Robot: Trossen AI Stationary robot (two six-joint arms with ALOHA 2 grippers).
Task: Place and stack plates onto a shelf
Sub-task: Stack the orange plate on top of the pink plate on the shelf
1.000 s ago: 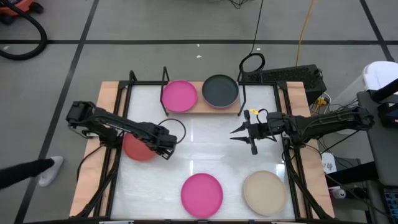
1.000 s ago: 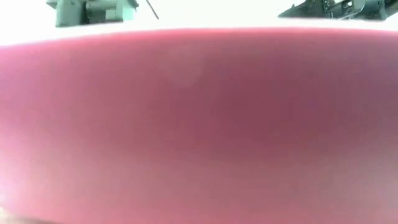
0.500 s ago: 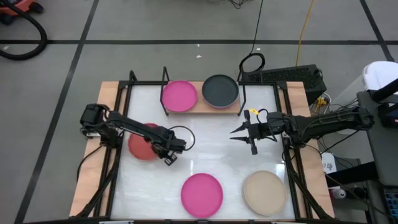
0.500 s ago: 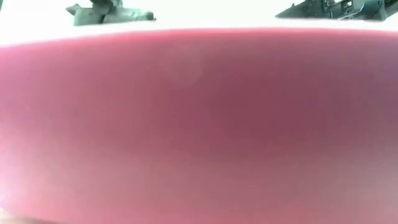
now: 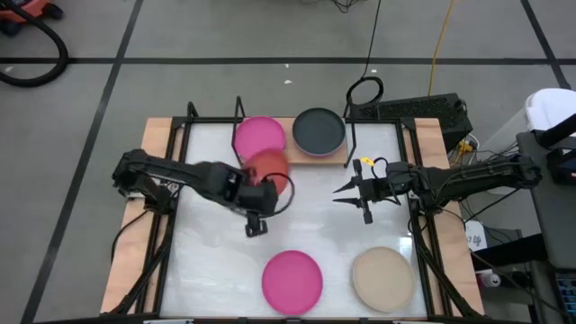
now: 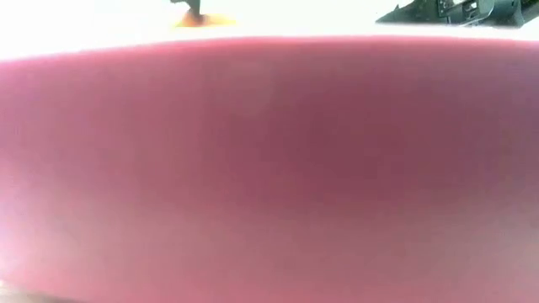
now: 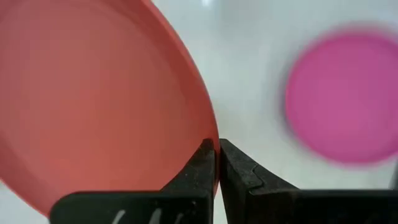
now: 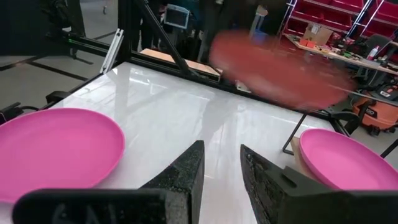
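Note:
My left gripper (image 5: 260, 186) is shut on a red plate (image 5: 268, 168), which hangs in the air just in front of the shelf (image 5: 335, 155). On the wood shelf at the table's far edge rest a magenta plate (image 5: 260, 135) and a black plate (image 5: 319, 131). Another magenta plate (image 5: 292, 280) and a beige plate (image 5: 382, 278) lie flat on the table near its front edge. My right gripper (image 5: 346, 192) hovers open at mid-right with nothing between its fingers (image 8: 186, 171). My left gripper pinches the red plate's rim (image 7: 210, 138) between its two fingers, on the plate's near side. The plate is lifted clear of the table and sits slightly tilted (image 8: 280, 65).
The black frame posts (image 5: 239, 117) of the shelf stand at its sides. In the low view the near magenta plate (image 6: 269, 168) fills almost the whole picture. Bare white tabletop (image 5: 306, 216) lies between the two arms.
My left gripper has taken hold of the red plate at the table's left side, lifted it clear and carried it right and toward the far edge, up to the shelf. The right arm has kept still.

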